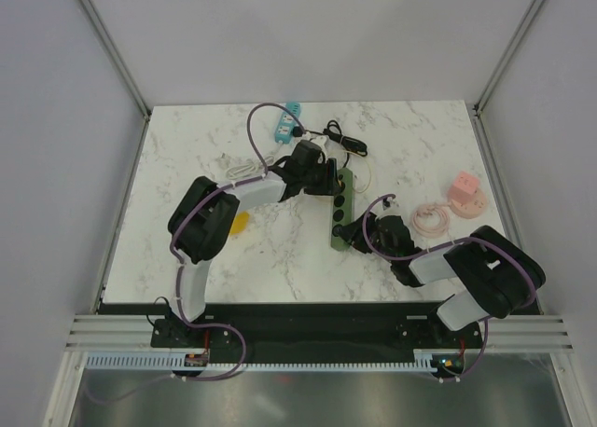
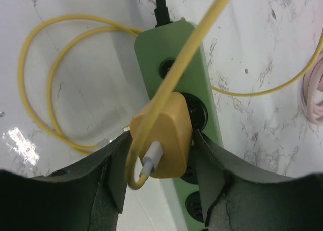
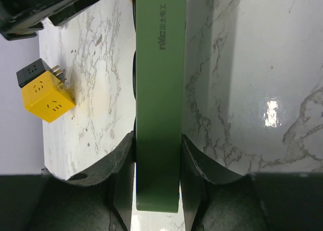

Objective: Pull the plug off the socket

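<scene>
Green power strip (image 1: 340,208): a long, rounded bar of smooth plastic. It lies near the middle of the white, grey-veined marble table (image 1: 187,157) and runs from the far edge toward the near edge. Round black sockets are set along its upper face.

The plug (image 2: 164,140) is a glossy yellow block with rounded corners. It sits at one socket (image 2: 200,116) in the far half of the strip; whether its pins are fully seated cannot be told. A white connector enters its top, and a thin yellow cable (image 2: 38,90) loops from it across the table.

The left gripper (image 2: 160,136) has dark, matte fingers (image 2: 113,175) closing on the two opposite sides of the plug. The right gripper (image 3: 157,140) has its fingers (image 3: 194,165) pressed on the long sides of the strip at its near end.

Also shown:
- A yellow-and-black cube adapter (image 3: 43,92) lies on the left of the strip.
- A pink cube (image 1: 464,190) and a coiled pink cable (image 1: 431,220) lie toward the right edge.
- A blue strip (image 1: 287,117) lies at the far edge.
</scene>
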Robot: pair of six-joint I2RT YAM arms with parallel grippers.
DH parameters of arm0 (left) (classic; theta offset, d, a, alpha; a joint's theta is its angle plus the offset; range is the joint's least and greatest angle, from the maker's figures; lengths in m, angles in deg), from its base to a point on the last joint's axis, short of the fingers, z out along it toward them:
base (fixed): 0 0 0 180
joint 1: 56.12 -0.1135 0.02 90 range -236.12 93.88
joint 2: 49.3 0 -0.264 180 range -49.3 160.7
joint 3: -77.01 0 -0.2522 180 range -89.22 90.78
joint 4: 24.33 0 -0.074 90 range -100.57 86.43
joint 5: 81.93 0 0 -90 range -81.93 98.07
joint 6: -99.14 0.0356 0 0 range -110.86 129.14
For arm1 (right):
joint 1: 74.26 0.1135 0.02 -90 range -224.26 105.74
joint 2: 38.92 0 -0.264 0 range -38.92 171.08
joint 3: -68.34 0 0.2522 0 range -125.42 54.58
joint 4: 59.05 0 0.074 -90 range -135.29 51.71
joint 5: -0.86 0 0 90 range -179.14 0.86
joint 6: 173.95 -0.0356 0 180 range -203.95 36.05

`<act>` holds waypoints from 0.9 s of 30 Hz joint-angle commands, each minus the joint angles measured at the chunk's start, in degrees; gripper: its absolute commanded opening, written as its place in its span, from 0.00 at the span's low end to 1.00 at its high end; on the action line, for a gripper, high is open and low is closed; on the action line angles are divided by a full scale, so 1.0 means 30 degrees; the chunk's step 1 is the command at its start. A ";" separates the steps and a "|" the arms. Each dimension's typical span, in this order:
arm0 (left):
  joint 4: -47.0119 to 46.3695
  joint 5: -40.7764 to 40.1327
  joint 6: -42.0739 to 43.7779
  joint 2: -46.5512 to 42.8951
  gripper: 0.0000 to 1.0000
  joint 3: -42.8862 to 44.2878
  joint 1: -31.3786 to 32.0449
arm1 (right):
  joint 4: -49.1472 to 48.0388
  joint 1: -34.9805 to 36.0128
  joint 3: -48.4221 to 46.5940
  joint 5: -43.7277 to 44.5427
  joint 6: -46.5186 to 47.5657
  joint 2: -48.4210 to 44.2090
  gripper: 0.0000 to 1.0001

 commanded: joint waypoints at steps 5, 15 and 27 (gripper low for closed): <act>-0.1477 0.0470 0.0364 0.0876 0.32 0.1726 0.0101 | -0.0365 0.0034 0.0146 -0.0439 0.0796 0.0231 0.00; -0.4695 0.0118 0.2854 -0.0266 0.02 -0.0557 0.0071 | 0.1535 -0.0785 -0.0584 0.0057 0.1146 -0.1730 0.60; -0.8568 0.2314 0.3004 -0.1611 0.02 -0.3195 -0.0427 | 0.3301 -0.4507 -0.6913 -0.0145 0.2261 0.1193 0.62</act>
